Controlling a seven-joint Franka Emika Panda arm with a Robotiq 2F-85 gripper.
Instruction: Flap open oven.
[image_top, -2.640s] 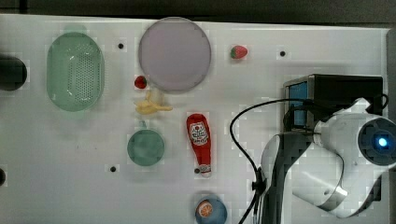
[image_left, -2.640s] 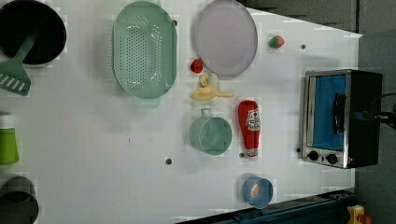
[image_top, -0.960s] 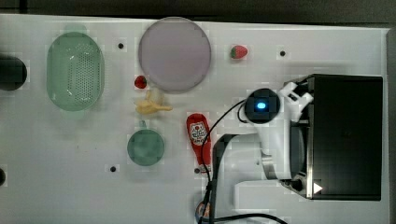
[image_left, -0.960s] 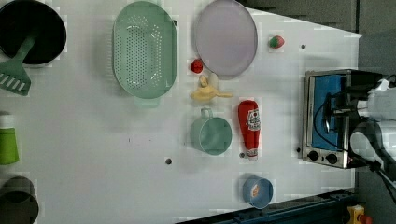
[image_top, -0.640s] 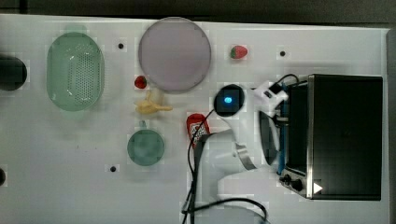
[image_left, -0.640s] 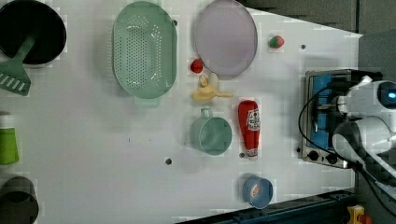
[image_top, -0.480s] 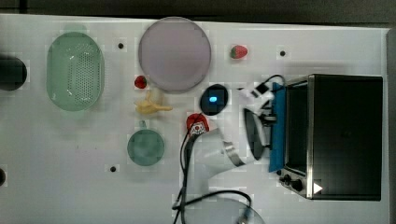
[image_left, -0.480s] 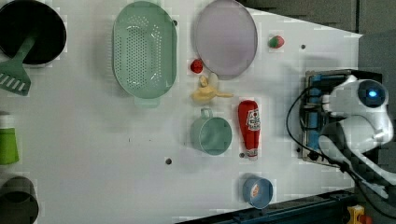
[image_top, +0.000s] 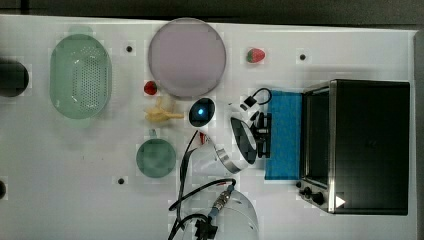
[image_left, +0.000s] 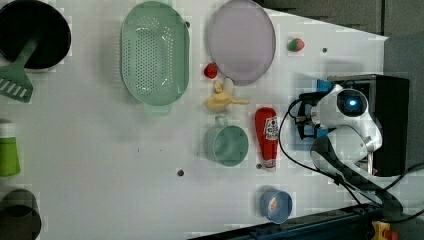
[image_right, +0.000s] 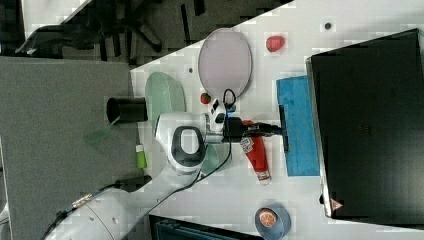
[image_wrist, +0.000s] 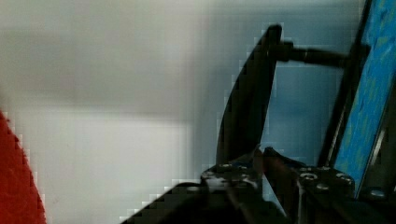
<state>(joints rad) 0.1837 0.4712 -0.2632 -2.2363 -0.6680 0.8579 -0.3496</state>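
White counter (image_top: 60, 165) is carrying the oven (image_top: 367, 145) at three o'clock; its door (image_top: 284, 135) is lying nearly flat (task almost done), the pincer (image_top: 264, 134) gripping the handle (image_right: 284, 129).

The arm rises from its base at the top view's lower edge and bends toward the top view's right. Its white wrist, with a lit blue ring, sits just behind the end effector (image_top: 264, 134). In the right view the arm reaches from the right view's lower left, the last link level, with the end effector (image_right: 280, 129) pointing to the right view's right — its dark fingers closed on the oven's door handle (image_right: 284, 128). In the wrist view the finger (image_wrist: 243, 116) presses along that black bar — tips meeting around it.
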